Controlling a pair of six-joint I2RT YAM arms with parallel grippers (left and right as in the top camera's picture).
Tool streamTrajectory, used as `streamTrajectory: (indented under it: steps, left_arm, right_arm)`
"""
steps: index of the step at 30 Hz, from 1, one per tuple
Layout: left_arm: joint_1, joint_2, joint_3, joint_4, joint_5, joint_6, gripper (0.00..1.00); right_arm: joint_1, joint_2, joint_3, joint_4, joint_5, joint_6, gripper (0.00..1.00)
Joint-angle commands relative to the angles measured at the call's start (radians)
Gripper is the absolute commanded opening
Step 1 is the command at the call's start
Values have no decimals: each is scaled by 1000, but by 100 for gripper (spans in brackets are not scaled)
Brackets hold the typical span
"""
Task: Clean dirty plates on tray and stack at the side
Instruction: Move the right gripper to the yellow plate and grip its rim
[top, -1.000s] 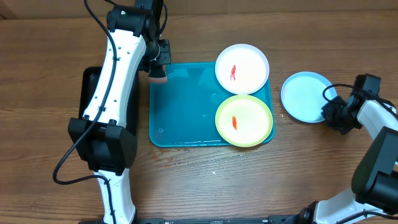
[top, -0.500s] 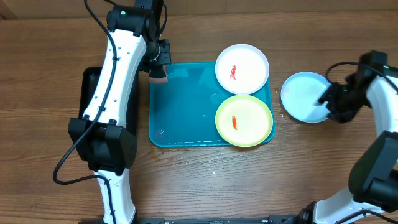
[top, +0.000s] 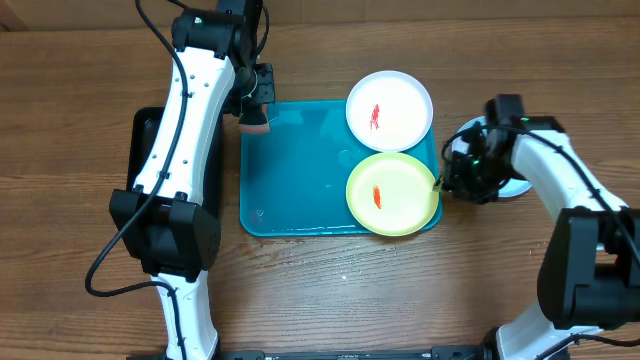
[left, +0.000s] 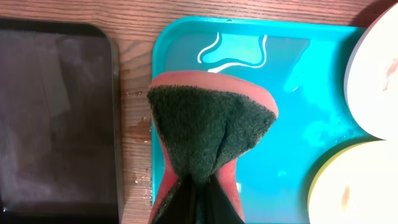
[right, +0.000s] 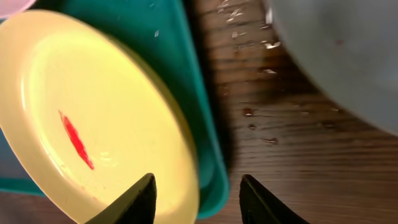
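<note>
Plates, two of three, red-smeared at the right end of the tray (top: 290, 170): white plate (top: 389, 109) in the upper corner, yellow-green plate (top: 392, 194) just below it. Blue plate (right: 348, 56) off the tray to the right, on the table (top: 80, 80), no smear visible, partly under the right arm. Swung in within the last second from the blue plate's far side to the tray's right rim: right gripper (right: 198, 186), fingers spread, straddling lip and yellow-green plate's edge. Reads as blue plate finished and set aside, yellow-green plate next. Unmoved at the tray's upper-left corner: left gripper (left: 196, 199), clenched on a sponge (left: 211, 124). Left of the tray, a black tray (left: 56, 112). In the way: the tray's raised lip hard against the plate's edge, the white plate close by, droplets (right: 255, 112) between tray and blue plate.
</note>
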Motion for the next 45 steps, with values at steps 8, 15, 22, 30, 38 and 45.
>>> streamTrajectory:
  steps: [8, 15, 22, 30, 38, 45]
  left_arm:
    - [-4, -6, 7, 1, 10, -2, 4]
    - [-4, -6, 7, 2, 8, -2, 4]
    - [-4, -6, 7, 8, 8, -2, 4]
    - [-4, -6, 7, 8, 8, -2, 4]
    - [-4, -6, 7, 8, 8, -2, 4]
    - [-4, -6, 7, 8, 8, -2, 4]
  right_arm:
    - [46, -8, -9, 18, -8, -4, 44]
    - [47, -8, -58, 37, -27, -3, 35]
    - [47, -8, -61, 30, -27, -3, 22]
    - [77, -8, -61, 13, -27, 12, 4]
    - [262, -8, -61, 121, -40, 275, 4]
    - [458, -8, -61, 351, 104, 555, 4]
